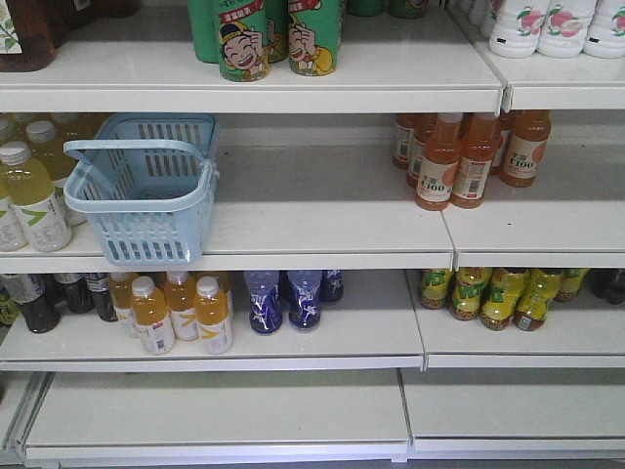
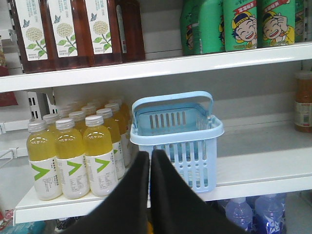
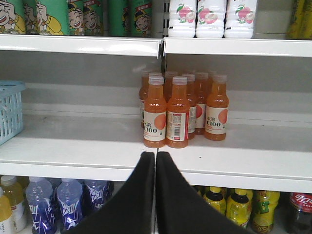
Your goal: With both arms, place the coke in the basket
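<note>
The light blue slotted basket (image 1: 146, 186) stands empty on the middle shelf, left of centre, with its handle standing up. In the left wrist view the basket (image 2: 178, 134) is straight ahead, and my left gripper (image 2: 150, 157) is shut and empty well back from its near wall. My right gripper (image 3: 156, 157) is shut and empty in front of the middle shelf's edge, below the orange bottles (image 3: 168, 114). A dark bottle with a red cola label (image 3: 298, 210) stands on the lower shelf at the far right. Neither arm shows in the front view.
Yellow drink bottles (image 2: 73, 156) stand close to the left of the basket. Orange bottles (image 1: 469, 156) stand on the right of the middle shelf. Green cans (image 1: 278, 39) are on the top shelf. Dark bottles (image 1: 44, 298), yellow and blue bottles (image 1: 288, 298) fill the lower shelf.
</note>
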Motion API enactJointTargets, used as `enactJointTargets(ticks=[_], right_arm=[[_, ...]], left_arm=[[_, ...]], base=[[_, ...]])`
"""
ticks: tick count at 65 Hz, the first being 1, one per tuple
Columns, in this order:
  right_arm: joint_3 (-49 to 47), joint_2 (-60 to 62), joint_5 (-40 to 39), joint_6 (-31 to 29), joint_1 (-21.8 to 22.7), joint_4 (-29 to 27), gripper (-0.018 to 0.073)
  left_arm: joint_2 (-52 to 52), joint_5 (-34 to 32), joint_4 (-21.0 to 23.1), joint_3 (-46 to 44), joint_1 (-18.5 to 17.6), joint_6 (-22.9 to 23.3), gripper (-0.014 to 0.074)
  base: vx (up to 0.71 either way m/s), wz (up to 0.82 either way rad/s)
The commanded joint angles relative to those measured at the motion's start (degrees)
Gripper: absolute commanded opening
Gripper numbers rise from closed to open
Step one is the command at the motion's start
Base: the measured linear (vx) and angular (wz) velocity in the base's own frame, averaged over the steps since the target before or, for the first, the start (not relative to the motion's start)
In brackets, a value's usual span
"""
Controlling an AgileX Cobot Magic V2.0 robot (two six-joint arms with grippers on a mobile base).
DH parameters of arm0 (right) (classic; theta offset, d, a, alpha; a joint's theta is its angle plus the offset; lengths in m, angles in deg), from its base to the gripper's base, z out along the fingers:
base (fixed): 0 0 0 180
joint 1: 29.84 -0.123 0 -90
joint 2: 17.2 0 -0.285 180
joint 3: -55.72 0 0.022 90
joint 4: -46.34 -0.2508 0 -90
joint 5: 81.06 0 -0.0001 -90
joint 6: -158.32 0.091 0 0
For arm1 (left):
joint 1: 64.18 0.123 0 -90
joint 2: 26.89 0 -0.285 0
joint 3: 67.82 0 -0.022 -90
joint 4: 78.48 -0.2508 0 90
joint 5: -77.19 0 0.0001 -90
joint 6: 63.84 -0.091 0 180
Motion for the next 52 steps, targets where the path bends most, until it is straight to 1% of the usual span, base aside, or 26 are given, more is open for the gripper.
enactJointTargets(ticks=[1,41,47,52], right_arm=[[0.85,0.82,-4.01,-0.22,0.13,0.58,-0.0005],[0.85,0.82,-4.01,-0.22,0.13,0.58,-0.0005],[0.85,0.82,-4.01,-0.22,0.13,0.58,-0.0005],[0.85,0.82,-4.01,-0.22,0.13,0.58,-0.0005]], left_arm=[[-1.16,-4.03,0.45,0.34,-0.37,0.47,-0.0006],[-1.16,-4.03,0.45,0.34,-0.37,0.47,-0.0006],[-1.16,-5.03,0.42,0.34,-0.37,0.35,-0.0006],[-1.16,-6.77,0.42,0.34,-0.37,1.57,-0.0006]], base=[[0.0,0.0],[0.0,0.0],[0.0,0.0],[0.0,0.0]])
